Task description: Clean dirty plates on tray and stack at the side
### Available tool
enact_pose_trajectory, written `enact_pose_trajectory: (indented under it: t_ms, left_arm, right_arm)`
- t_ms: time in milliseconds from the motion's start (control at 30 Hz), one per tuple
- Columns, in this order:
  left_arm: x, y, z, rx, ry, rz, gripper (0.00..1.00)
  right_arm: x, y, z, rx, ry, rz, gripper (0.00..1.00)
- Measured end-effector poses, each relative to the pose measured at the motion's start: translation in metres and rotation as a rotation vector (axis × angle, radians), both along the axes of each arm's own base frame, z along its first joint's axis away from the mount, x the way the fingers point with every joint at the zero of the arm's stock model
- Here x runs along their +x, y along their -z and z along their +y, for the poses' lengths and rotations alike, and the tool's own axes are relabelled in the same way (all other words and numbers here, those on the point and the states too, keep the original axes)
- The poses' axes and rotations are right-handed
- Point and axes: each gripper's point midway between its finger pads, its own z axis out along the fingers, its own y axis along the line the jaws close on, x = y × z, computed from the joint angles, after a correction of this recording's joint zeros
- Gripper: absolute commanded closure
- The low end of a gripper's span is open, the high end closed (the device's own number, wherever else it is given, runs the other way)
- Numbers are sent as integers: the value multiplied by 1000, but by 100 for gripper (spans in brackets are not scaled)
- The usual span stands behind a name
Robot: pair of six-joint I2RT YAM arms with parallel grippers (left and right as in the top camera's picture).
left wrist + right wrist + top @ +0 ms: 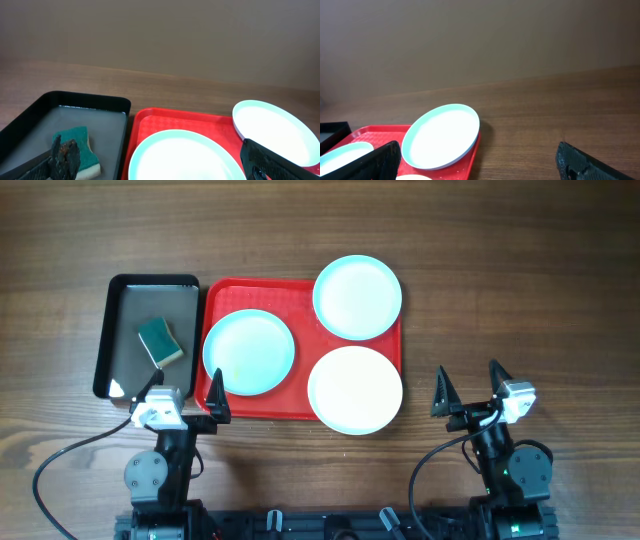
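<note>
Three pale mint-white plates sit on the red tray (300,300). One plate (249,351) lies flat at the tray's left. One plate (357,296) rests over the far right rim. One plate (355,389) overhangs the near right corner. My left gripper (187,392) is open and empty at the tray's near left corner. My right gripper (468,388) is open and empty over bare table, right of the tray. In the left wrist view the left plate (185,157) lies between my fingers. In the right wrist view the far plate (440,136) tilts on the tray rim (476,150).
A black tray (130,310) stands left of the red tray and holds a green sponge (160,341). The sponge also shows in the left wrist view (80,147). Bare wooden table lies to the right and far side.
</note>
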Motion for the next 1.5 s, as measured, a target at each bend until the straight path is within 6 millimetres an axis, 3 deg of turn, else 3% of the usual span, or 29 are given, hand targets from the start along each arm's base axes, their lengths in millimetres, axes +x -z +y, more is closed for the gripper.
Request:
enact_pose_trajectory:
  t_ms: [933, 1233, 1400, 1500]
  left_arm:
    - [0, -1, 0, 0, 0, -2, 0]
    - [0, -12, 0, 1, 2, -40, 0]
    - [-2, -22, -4, -3, 21, 24, 0]
    - [-2, -43, -4, -7, 24, 88, 0]
  right_arm:
    - [0, 0, 0, 0, 1, 0, 0]
    - [-1, -3, 1, -39, -4, -7, 0]
    - [-5, -36, 4, -49, -23, -47, 0]
    - [-5, -62, 7, -51, -45, -57, 0]
